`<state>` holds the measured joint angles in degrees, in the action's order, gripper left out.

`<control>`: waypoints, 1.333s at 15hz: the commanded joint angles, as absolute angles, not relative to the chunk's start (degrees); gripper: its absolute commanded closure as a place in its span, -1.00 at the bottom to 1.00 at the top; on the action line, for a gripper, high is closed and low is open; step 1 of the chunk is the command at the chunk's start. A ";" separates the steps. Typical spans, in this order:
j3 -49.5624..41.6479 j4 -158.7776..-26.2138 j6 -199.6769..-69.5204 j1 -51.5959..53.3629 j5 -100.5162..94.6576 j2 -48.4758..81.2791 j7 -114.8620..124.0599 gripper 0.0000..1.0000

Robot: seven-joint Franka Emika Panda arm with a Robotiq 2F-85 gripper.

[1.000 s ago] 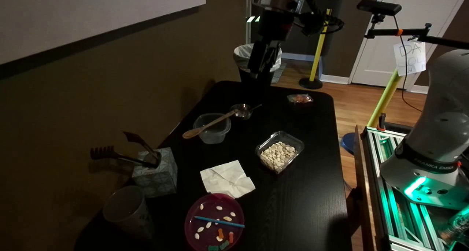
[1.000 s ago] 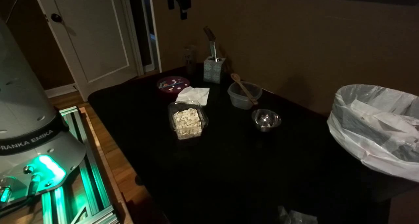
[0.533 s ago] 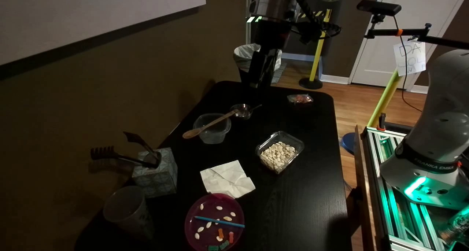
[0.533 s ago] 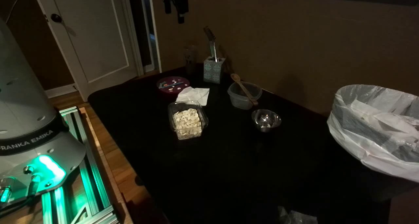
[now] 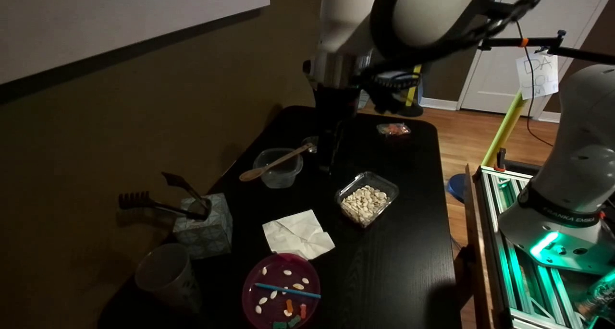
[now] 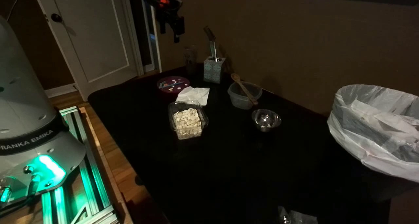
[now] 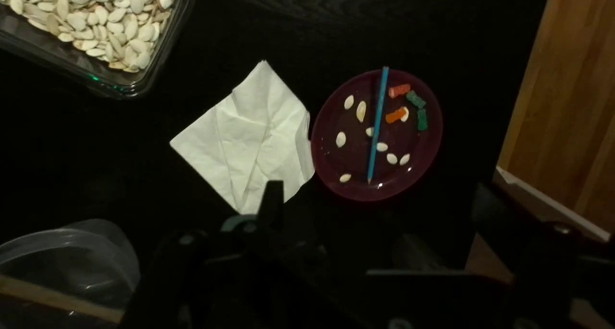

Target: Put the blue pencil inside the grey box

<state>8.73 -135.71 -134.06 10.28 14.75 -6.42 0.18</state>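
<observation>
Pencil (image 7: 378,120), blue, lies across a purple plate (image 7: 355,160), centre-right in the wrist view; in an exterior view the gripper (image 6: 170,35) hangs upper left, jaws apart, the grey box (image 6: 213,72) upper middle.

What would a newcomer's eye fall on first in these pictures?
Probably the green light glowing on the robot's base in both exterior views. Next, perhaps, the blue pencil, lying across the round purple dish among pale seeds and small coloured pieces. Then the seed heap in its clear tub, near the white napkin.
</observation>
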 commanded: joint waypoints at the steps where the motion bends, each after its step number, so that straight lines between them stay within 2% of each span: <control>1: 10.28 -129.34 -133.89 11.51 14.95 7.07 -2.63 -1.00; 4: 12.30 -124.24 -127.27 11.25 16.84 13.01 -7.79 -1.00; 5: 11.90 -128.94 -132.15 11.23 15.27 9.40 -4.52 -1.00; 9: 12.50 -124.84 -128.83 11.19 15.38 12.98 -6.28 -1.00; 20: 12.90 -122.62 -148.59 17.54 6.34 32.51 -1.89 -1.00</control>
<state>13.10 -124.67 -143.51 15.98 9.81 28.30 -3.41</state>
